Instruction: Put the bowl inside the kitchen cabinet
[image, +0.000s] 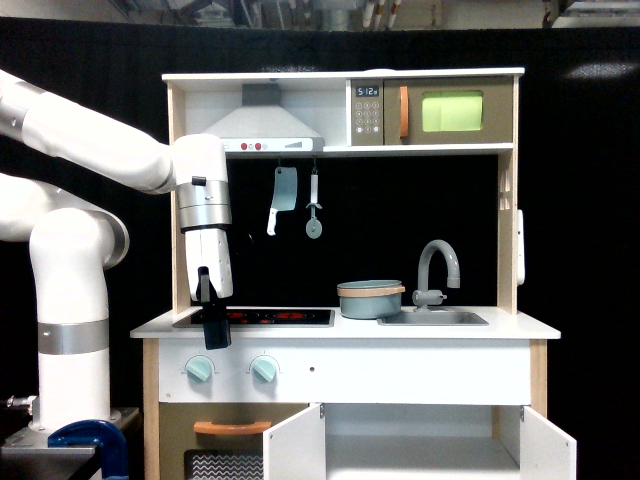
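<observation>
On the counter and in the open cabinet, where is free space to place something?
Free: the open kitchen cabinet shelf between its two doors, and the counter right of the sink. Crowded: the bowl sits tight between hob and sink; the pincer hangs at the hob's left end.

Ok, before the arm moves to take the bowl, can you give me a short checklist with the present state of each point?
1. Cabinet doors open: ok, both white doors stand open.
2. Bowl within sight and upright on the counter beside the sink: ok.
3. Claw free of any object: cannot tell, its fingers are dark and too small to read.
4. Claw near the bowl: not ok, it hangs at the stove end, well to the exterior view's left.
5. Path to the bowl clear of the faucet: ok, the faucet stands on the far side.
</observation>
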